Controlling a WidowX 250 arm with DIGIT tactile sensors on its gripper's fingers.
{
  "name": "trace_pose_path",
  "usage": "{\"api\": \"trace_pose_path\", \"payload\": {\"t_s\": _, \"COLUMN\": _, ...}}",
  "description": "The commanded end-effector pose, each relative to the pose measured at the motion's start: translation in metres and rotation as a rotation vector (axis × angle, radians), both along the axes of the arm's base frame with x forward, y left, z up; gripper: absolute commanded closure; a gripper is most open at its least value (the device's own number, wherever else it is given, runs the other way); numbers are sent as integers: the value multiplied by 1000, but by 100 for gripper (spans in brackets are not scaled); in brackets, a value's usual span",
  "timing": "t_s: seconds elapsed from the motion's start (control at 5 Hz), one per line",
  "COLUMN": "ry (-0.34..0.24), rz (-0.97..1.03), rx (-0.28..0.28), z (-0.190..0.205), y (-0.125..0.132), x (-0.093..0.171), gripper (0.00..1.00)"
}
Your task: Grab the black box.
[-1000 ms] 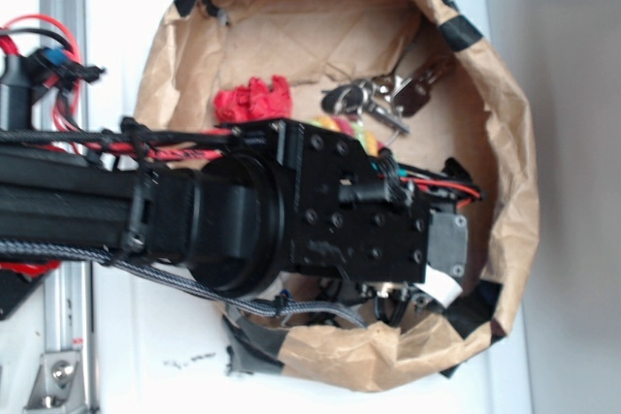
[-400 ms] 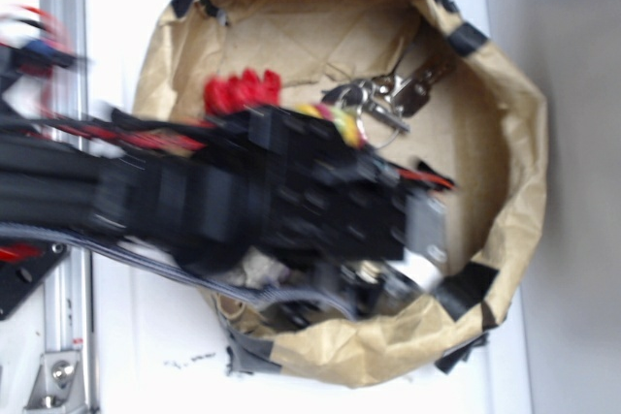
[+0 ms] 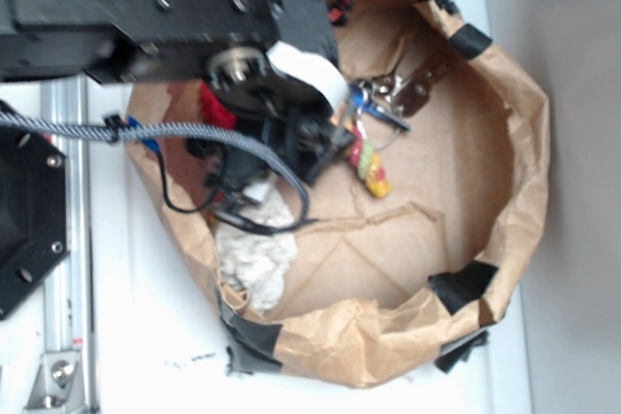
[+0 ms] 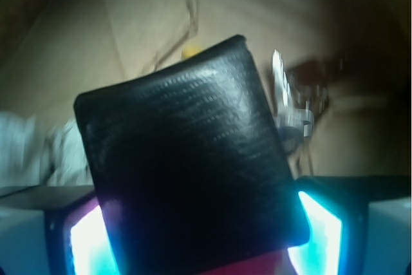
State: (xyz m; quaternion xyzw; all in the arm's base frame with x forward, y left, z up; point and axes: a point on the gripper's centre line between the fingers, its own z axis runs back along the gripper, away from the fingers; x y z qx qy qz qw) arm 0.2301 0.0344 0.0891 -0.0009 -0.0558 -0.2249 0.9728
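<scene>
Inside the brown paper bowl (image 3: pixel 505 152), over its left half, the robot's pincer (image 3: pixel 315 147) hangs above the floor of the bowl, clenched on the black box (image 4: pixel 187 159). The wrist view shows the box tilted, filling most of the frame between the two glowing fingers (image 4: pixel 318 230). A white cloth (image 3: pixel 254 254) lies crumpled below the pincer, a key bunch (image 3: pixel 393 94) sits near the upper rim, and a striped yellow-and-pink piece (image 3: pixel 371 167) lies just beside the pincer. The bowl stands on a white counter (image 3: pixel 155 336).
</scene>
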Motion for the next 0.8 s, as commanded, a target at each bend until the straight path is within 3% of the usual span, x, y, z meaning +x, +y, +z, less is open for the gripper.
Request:
{"api": "trace_pose_path", "payload": {"t_s": 0.0, "ry": 81, "rz": 242, "rx": -14, "z": 46, "y": -45, "x": 23, "gripper": 100}}
{"api": "trace_pose_path", "payload": {"t_s": 0.2, "ry": 159, "rz": 364, "rx": -71, "z": 57, "y": -67, "x": 35, "gripper": 100}}
{"api": "trace_pose_path", "payload": {"t_s": 0.4, "ry": 93, "rz": 448, "rx": -58, "z": 65, "y": -69, "x": 38, "gripper": 100}}
{"api": "trace_pose_path", "payload": {"t_s": 0.6, "ry": 51, "rz": 470, "rx": -10, "z": 63, "y": -68, "x": 37, "gripper": 100}}
